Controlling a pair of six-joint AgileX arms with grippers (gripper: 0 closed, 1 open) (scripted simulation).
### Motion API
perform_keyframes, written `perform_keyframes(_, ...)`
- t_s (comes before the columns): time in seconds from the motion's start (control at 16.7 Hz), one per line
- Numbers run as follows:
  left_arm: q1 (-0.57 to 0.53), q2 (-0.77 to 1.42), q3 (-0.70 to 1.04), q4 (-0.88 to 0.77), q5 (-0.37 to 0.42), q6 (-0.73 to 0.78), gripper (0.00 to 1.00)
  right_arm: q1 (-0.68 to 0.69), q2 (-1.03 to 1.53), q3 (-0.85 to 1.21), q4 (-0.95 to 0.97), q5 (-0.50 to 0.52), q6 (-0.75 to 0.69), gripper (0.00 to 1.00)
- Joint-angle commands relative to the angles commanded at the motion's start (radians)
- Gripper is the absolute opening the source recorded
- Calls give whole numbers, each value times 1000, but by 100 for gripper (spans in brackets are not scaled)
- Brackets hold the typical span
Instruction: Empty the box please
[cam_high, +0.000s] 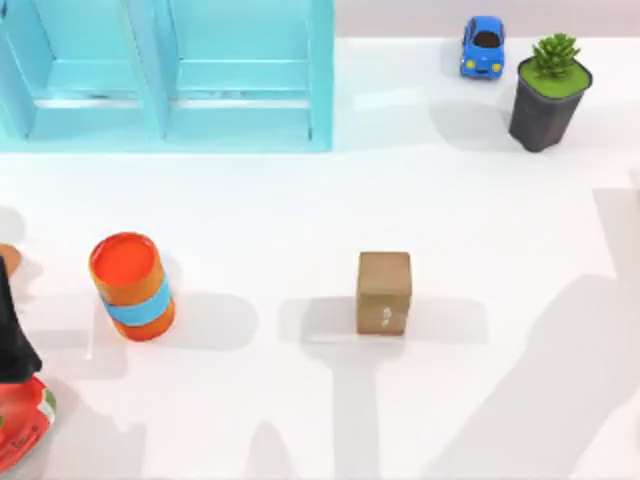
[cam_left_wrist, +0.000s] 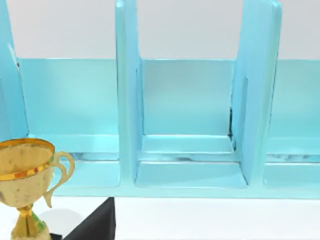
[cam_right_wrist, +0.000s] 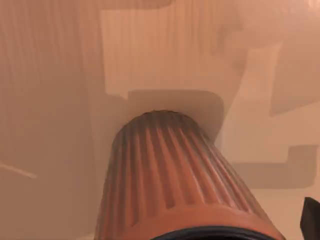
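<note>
White table (cam_high: 300, 420), glossy, crossed by soft grey shadows. At its left edge near the front corner, the left arm (cam_high: 12, 340) shows as a dark shape above a red-rimmed round thing (cam_high: 25, 425); whether its hand is open or closed I cannot tell. The left wrist view looks onto the bays of a pale blue shelf (cam_left_wrist: 190, 125), with a gold cup (cam_left_wrist: 25, 180) standing in front of it.

Just inside the left edge stands an orange can (cam_high: 132, 285) with a blue band, upright, open floor all round it. The shelf (cam_high: 170, 70) fills the back left corner, its bays bare.

The brown box (cam_high: 384, 291) sits alone near the table's middle, lid closed as far as can be seen, well apart from everything; wide open room on every side.

Back right corner: a blue toy car (cam_high: 483, 46), and just beside it a potted plant (cam_high: 548, 90) in a dark pot.

The right wrist view shows a ribbed orange cylinder (cam_right_wrist: 175, 185) against a tan surface; the right hand's state cannot be told.
</note>
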Motion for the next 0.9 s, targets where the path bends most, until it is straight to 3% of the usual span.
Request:
perform_keyframes(0.12, 0, 0, 0, 0, 0, 0, 100, 0, 0, 0, 0, 0, 0, 0)
perform_keyframes(0.66, 0, 0, 0, 0, 0, 0, 100, 0, -4, 2, -3, -1, 2, 0)
perform_keyframes(0.9, 0, 0, 0, 0, 0, 0, 100, 13, -79, 81, -113, -16, 9, 0)
